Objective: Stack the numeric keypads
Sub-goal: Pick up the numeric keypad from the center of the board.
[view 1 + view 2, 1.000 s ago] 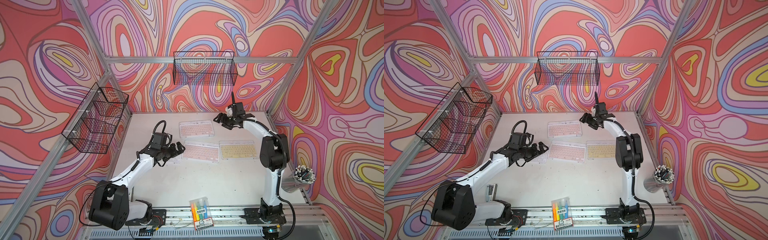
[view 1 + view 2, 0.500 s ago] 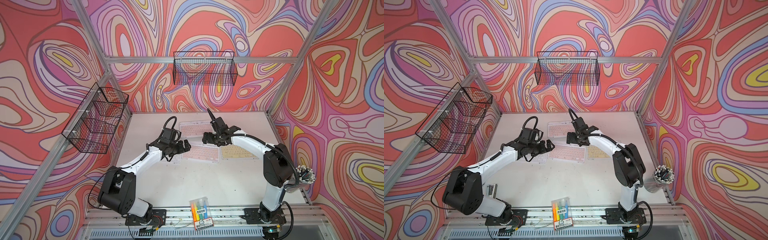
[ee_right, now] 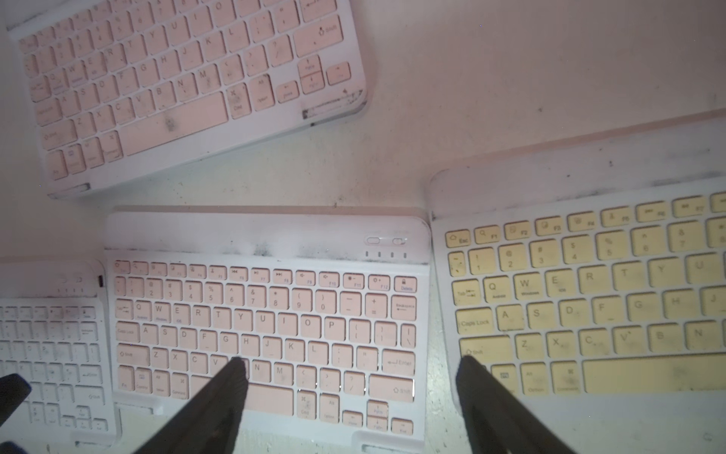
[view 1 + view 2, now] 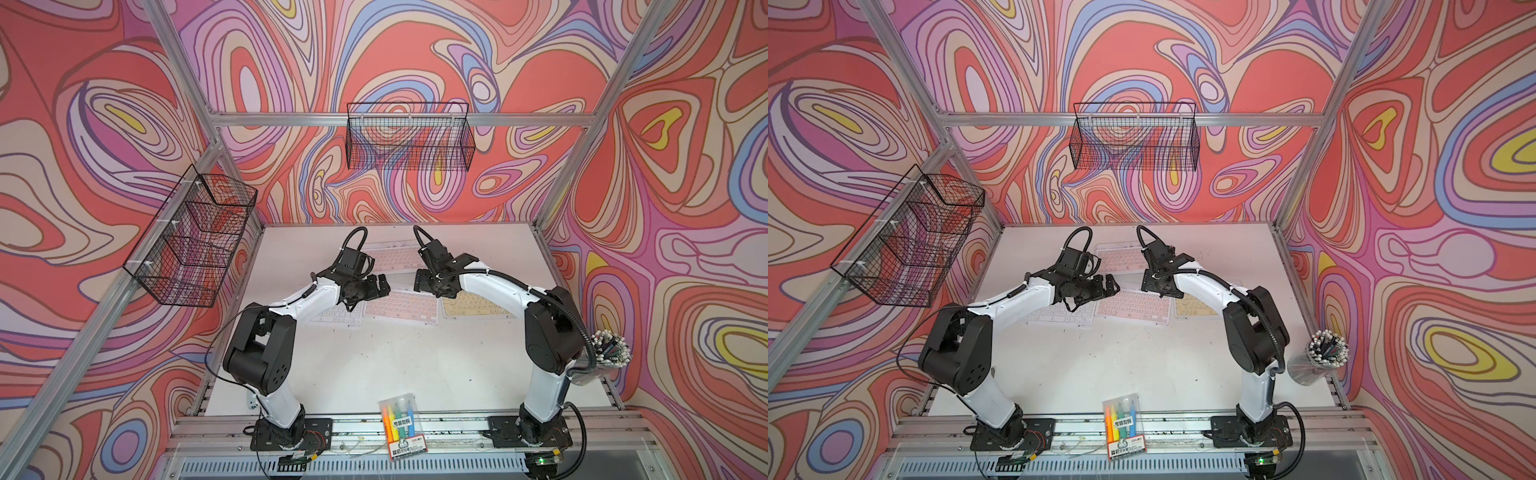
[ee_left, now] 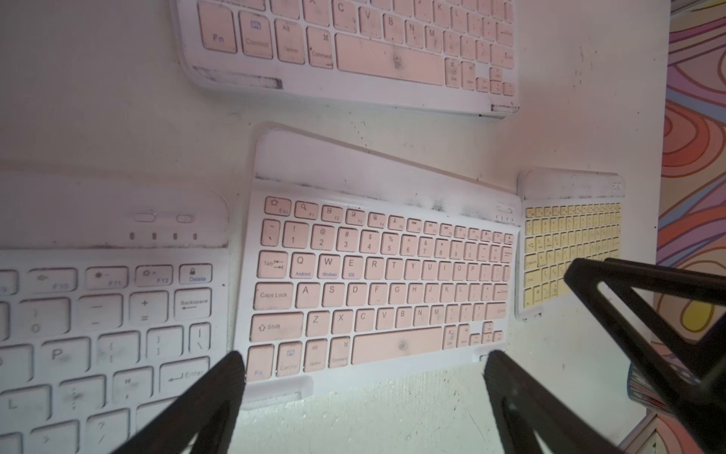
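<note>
Four keyboards lie flat on the white table (image 4: pixel 374 374). One pink keyboard (image 4: pixel 390 257) is at the back. In front of it are a white one (image 4: pixel 338 318), a middle pink one (image 4: pixel 401 307) and a yellow one (image 4: pixel 478 305) in a row. My left gripper (image 4: pixel 380 284) hovers open over the middle pink keyboard's (image 5: pixel 377 283) left end, with nothing between its fingertips (image 5: pixel 231 369). My right gripper (image 4: pixel 424 282) hovers open above the gap between that pink keyboard (image 3: pixel 267 314) and the yellow one (image 3: pixel 589 295). A pale frame edge (image 5: pixel 314 157) juts out beyond the pink keyboard's far side.
A clear pack of coloured markers (image 4: pixel 401 428) lies at the front edge. A cup of pens (image 4: pixel 606 353) stands at the right edge. Wire baskets hang on the back wall (image 4: pixel 409 141) and the left wall (image 4: pixel 191 241). Both arms' elbows stand over the front half.
The right arm has swung from the back right corner in towards the middle pink keyboard. The left gripper has moved right and back to the same keyboard. The keyboards have not shifted.
</note>
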`<state>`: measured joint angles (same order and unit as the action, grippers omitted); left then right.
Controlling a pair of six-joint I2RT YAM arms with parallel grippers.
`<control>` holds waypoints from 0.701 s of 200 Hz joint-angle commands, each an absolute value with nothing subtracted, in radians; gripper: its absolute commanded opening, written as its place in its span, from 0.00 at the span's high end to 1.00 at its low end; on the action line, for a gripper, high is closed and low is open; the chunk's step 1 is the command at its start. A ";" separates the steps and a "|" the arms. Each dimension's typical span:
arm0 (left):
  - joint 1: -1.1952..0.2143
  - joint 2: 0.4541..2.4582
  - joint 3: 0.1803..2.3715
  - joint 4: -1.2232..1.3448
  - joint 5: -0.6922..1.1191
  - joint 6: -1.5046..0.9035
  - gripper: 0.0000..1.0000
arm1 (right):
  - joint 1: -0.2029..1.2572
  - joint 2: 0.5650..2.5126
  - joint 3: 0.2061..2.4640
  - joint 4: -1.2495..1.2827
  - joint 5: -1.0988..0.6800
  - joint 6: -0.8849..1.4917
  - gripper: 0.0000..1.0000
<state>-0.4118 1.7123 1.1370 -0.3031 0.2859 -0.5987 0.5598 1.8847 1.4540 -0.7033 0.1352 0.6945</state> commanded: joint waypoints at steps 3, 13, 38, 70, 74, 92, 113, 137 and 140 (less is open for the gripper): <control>-0.417 1.748 1.160 -0.333 0.267 -0.578 0.02 | 0.565 1.922 1.431 -0.711 0.148 0.746 0.15; -0.416 1.758 1.160 -0.332 0.261 -0.578 0.02 | 0.565 1.926 1.423 -0.704 0.135 0.753 0.15; -0.417 1.784 1.162 -0.316 0.280 -0.574 0.02 | 0.565 1.936 1.398 -0.674 0.103 0.769 0.15; -0.417 1.819 1.173 -0.321 0.286 -0.575 0.03 | 0.565 1.945 1.388 -0.664 0.088 0.768 0.16; -0.416 1.822 1.174 -0.321 0.281 -0.573 0.03 | 0.565 1.945 1.387 -0.664 0.089 0.768 0.16; -0.416 1.836 1.185 -0.334 0.262 -0.568 0.04 | 0.565 1.948 1.384 -0.659 0.084 0.768 0.16; -0.416 1.858 1.205 -0.356 0.239 -0.560 0.04 | 0.565 1.954 1.382 -0.656 0.080 0.768 0.16; -0.418 1.875 1.222 -0.370 0.212 -0.558 0.04 | 0.565 1.966 1.381 -0.652 0.072 0.767 0.16; -0.417 1.878 1.224 -0.371 0.209 -0.559 0.04 | 0.565 1.967 1.382 -0.651 0.070 0.768 0.16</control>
